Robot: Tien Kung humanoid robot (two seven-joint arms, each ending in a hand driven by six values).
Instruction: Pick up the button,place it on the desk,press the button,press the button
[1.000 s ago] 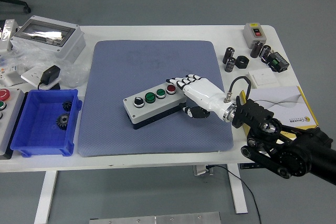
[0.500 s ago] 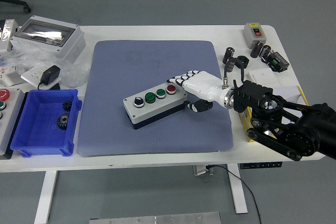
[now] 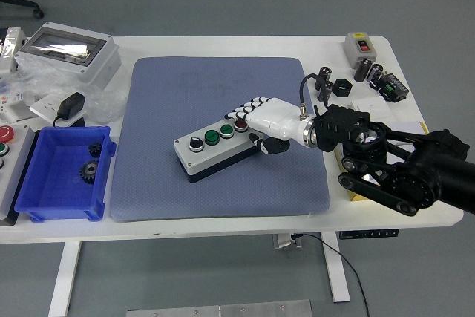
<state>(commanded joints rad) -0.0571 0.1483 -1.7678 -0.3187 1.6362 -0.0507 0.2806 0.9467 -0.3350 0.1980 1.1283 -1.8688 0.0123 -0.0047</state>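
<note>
A grey button box [image 3: 215,150] with a black switch, two green buttons and a red button lies flat on the blue-grey mat [image 3: 185,94], near its middle. My right hand [image 3: 249,120], white with black fingertips, reaches in from the right. Its fingers are stretched out over the box's right end and reach past the red button [image 3: 240,125], which still shows. The thumb curls beside the box's right side. The hand holds nothing. The left arm is out of view.
A blue bin [image 3: 63,174] with black gears stands at the left, with a grey enclosure [image 3: 68,53] and a black adapter [image 3: 72,104] behind it. Small black parts [image 3: 334,85], a grey switch box [image 3: 362,47] and a yellow-edged booklet [image 3: 415,139] lie at the right.
My right hand has moved left and up over the box's right end, and its fingertips are now past the red button, which still shows. The forearm has swung higher. The box has not moved.
</note>
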